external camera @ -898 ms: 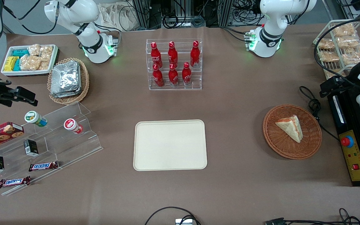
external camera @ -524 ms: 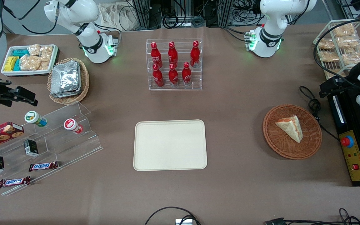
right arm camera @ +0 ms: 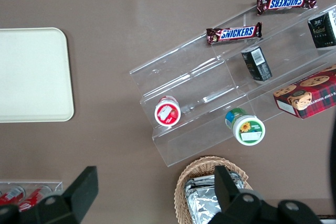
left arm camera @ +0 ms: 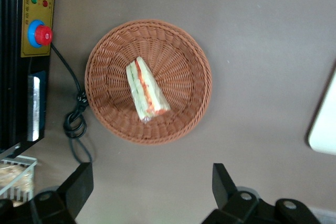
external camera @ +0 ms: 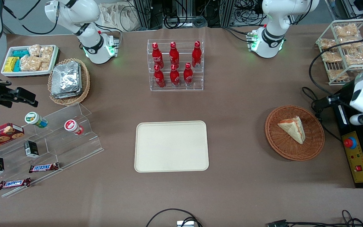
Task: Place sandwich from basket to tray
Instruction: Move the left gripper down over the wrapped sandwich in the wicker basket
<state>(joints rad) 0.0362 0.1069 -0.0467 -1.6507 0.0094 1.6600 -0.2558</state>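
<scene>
The sandwich (left arm camera: pixel 147 91) lay alone in the round wicker basket (left arm camera: pixel 192 61), wrapped in clear film. It looked light, soft and easily crushed, its wrap likely slippery, so a gentle pinch across the 2 bread faces near the thick cut edge seemed best. The gripper (left arm camera: pixel 152 190) hung spread wide and empty, above the table beside the basket. The tray (external camera: pixel 171 146) held nothing.
</scene>
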